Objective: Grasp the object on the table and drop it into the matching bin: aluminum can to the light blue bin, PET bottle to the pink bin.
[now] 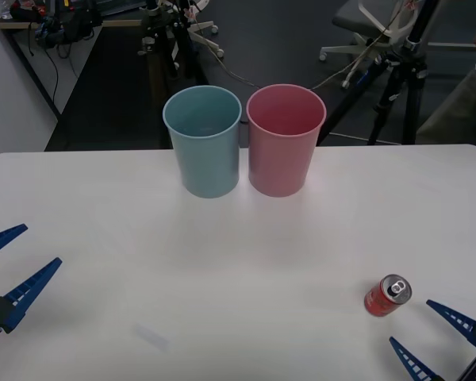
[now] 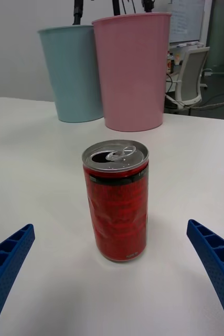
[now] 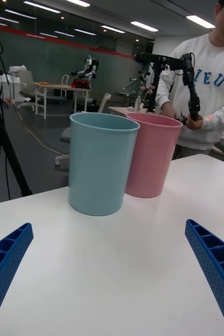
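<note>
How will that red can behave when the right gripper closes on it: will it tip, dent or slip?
The red aluminum can stands upright on the table, between the open right gripper fingers. Its tab looks opened, so it is probably light and easy to knock over. Its wall already looks faintly rippled, so hard squeezing may dent it. If tipped, it would likely roll.

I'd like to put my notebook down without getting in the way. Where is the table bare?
The white table is bare across its middle, between the bins and the tools. It is crowded at the far edge, where the light blue bin and pink bin stand, and around the red can before the open right tool.
</note>
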You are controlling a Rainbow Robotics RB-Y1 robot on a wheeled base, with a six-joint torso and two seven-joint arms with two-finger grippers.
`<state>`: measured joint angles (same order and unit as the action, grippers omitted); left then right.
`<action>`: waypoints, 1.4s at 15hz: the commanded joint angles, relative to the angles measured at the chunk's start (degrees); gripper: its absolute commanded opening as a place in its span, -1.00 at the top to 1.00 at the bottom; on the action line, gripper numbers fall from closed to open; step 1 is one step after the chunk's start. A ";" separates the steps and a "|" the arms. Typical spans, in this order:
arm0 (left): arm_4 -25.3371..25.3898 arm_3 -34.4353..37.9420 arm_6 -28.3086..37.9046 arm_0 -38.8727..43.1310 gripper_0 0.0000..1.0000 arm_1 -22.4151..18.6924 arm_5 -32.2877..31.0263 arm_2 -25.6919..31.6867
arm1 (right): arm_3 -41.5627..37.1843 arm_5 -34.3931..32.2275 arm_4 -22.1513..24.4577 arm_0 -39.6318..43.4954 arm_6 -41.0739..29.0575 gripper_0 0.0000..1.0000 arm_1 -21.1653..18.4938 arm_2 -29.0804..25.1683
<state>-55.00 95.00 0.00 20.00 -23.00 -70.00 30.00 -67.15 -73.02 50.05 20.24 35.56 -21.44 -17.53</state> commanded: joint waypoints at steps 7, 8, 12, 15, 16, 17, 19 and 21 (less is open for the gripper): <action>0.00 0.00 0.00 0.00 -1.00 0.00 0.00 0.00 | 0.00 5.87 1.98 -3.98 2.67 -1.00 3.51 1.09; 0.00 0.00 0.00 0.00 -1.00 0.00 0.00 0.00 | 0.00 6.14 2.25 -4.33 2.85 -1.00 3.86 1.09; 0.00 0.00 0.00 0.00 -1.00 0.00 0.00 0.00 | 0.00 8.51 2.42 -5.91 3.20 -1.00 4.13 3.12; 0.00 0.00 0.00 0.00 -1.00 0.00 0.00 0.00 | 0.00 10.00 2.33 -7.05 3.20 -1.00 4.21 4.35; 0.00 0.00 0.00 0.00 -1.00 0.00 0.00 0.00 | 0.00 10.35 2.33 -7.32 3.20 -1.00 4.21 4.52; 0.00 0.00 0.00 0.00 -1.00 0.00 0.00 0.00 | 0.00 10.62 2.25 -7.58 3.20 -1.00 4.21 4.79; 0.00 0.00 0.00 0.00 -1.00 0.00 0.00 0.00 | 0.00 10.62 2.33 -7.67 3.20 -1.00 4.21 4.96; 0.00 0.00 0.00 0.00 -1.00 0.00 0.00 0.00 | 0.00 10.62 2.25 -7.67 3.20 -1.00 4.30 5.05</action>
<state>-55.00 95.00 0.00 20.00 -23.00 -70.00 30.00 -67.14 -62.40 52.32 12.57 38.76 -17.21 -12.55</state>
